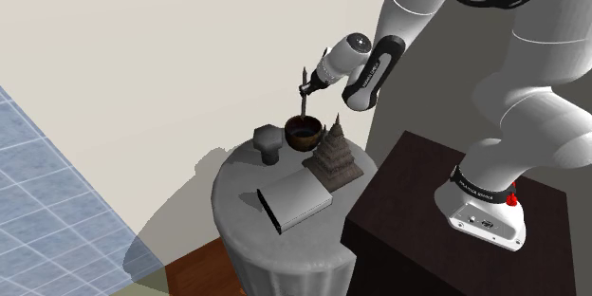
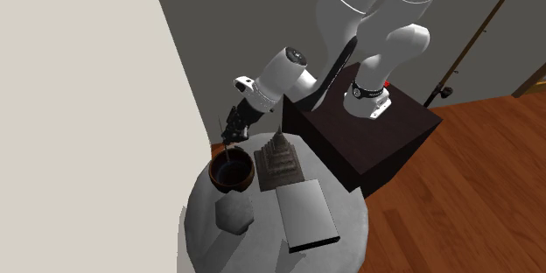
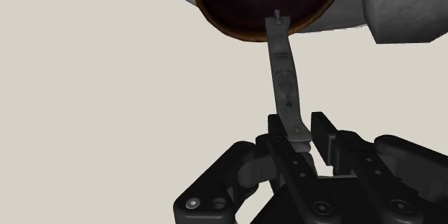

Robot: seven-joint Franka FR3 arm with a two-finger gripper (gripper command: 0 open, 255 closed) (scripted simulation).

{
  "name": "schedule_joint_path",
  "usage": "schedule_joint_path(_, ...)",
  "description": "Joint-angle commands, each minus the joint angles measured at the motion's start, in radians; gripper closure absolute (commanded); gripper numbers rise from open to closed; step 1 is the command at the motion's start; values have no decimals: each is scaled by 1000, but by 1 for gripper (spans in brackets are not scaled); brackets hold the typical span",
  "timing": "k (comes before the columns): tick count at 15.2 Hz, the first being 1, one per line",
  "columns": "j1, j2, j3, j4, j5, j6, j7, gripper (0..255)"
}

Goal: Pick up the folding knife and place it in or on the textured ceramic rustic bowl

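Note:
My black gripper (image 1: pixel 305 86) hangs over the back of a round table and is shut on the folding knife (image 1: pixel 304 104), a thin grey strip pointing down from the fingers. Straight below it stands the dark brown bowl (image 1: pixel 304 132) with a rusty rim. In the wrist view the gripper (image 3: pixel 301 141) clasps one end of the knife (image 3: pixel 283 72), whose far end reaches the rim of the bowl (image 3: pixel 244 27). From the second exterior view the gripper (image 2: pixel 233 129) holds the knife (image 2: pixel 227 150) just above the bowl (image 2: pixel 233 173).
On the grey round table (image 1: pixel 237 232) beside the bowl stand a grey faceted block (image 1: pixel 268 141), a brown tiered pagoda-like ornament (image 1: pixel 334 157) and a flat grey box (image 1: pixel 295 199). The dark stand (image 1: pixel 417 199) adjoins the table. A pale wall rises behind it.

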Motion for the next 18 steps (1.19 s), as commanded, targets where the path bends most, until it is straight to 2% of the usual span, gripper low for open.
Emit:
schedule_joint_path(1, -29, -34, 29, 8, -2, 26, 16, 255)
schedule_joint_path(5, -67, -100, 69, 19, 2, 78, 41, 255)
schedule_joint_path(13, -67, -100, 69, 19, 1, 78, 41, 255)
schedule_joint_path(14, -67, -100, 69, 19, 1, 78, 41, 0)
schedule_joint_path(18, -67, -100, 69, 19, 1, 78, 41, 0)
